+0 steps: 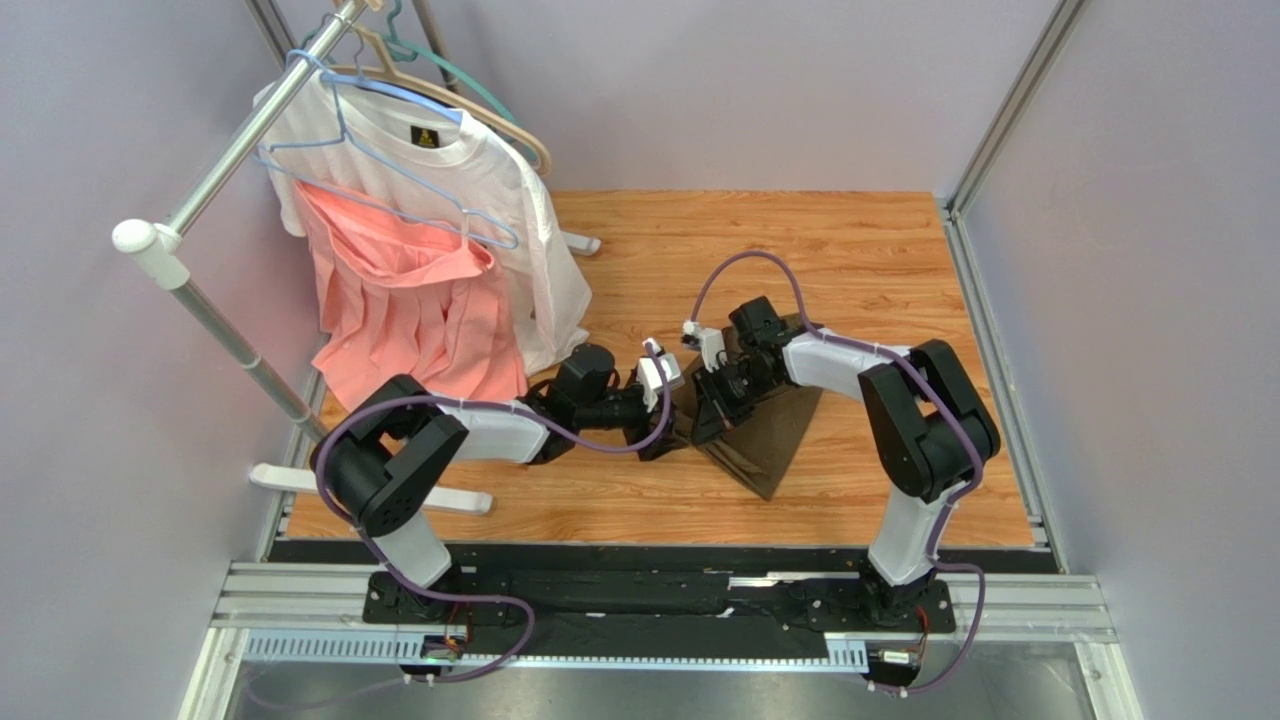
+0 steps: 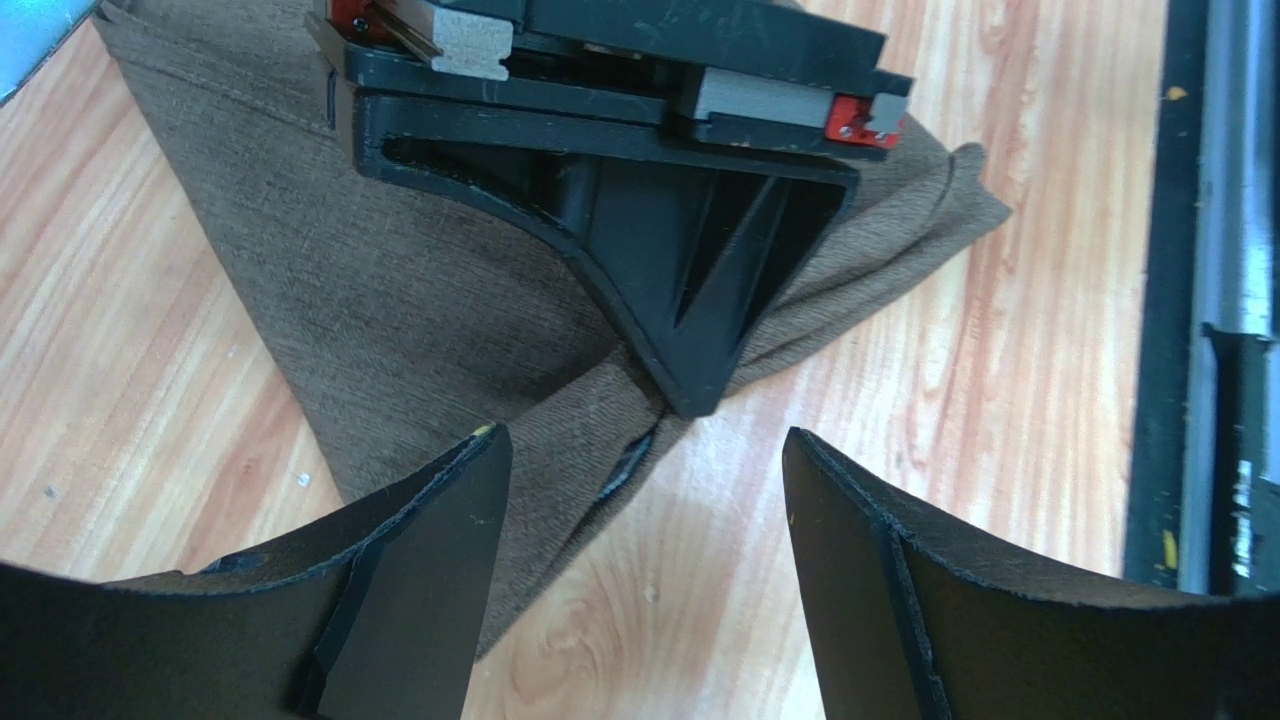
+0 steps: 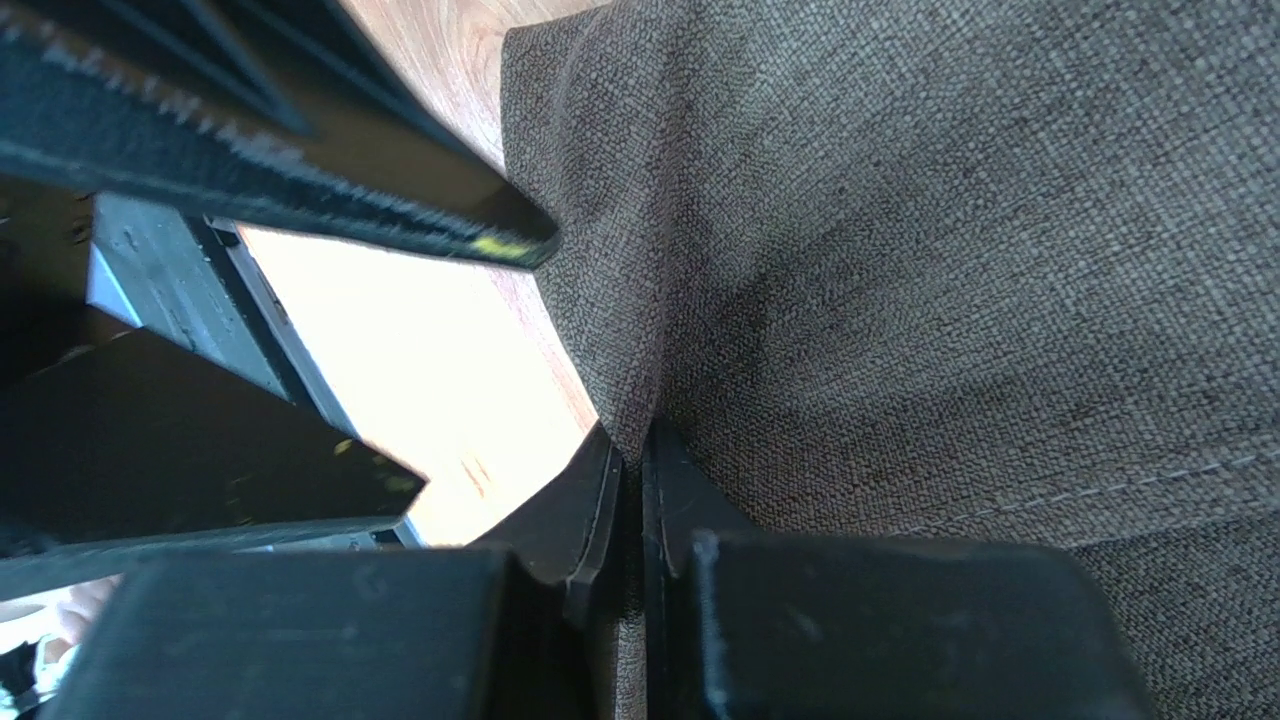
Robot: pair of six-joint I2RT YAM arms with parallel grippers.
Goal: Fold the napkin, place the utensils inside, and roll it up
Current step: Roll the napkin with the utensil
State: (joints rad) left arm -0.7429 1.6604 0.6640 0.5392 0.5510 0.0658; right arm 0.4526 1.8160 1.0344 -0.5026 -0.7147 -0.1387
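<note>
Wooden counter (image 1: 872, 255): right arm (image 1: 842, 360) bends inward, jaws pinching the olive-brown napkin (image 1: 766, 443); left arm (image 1: 496, 428) reaches alongside, jaws spread.

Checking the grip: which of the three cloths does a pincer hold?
The dark olive-brown napkin, pinched by the right pincer; the white T-shirt and pink garment hang on the rack.
</note>
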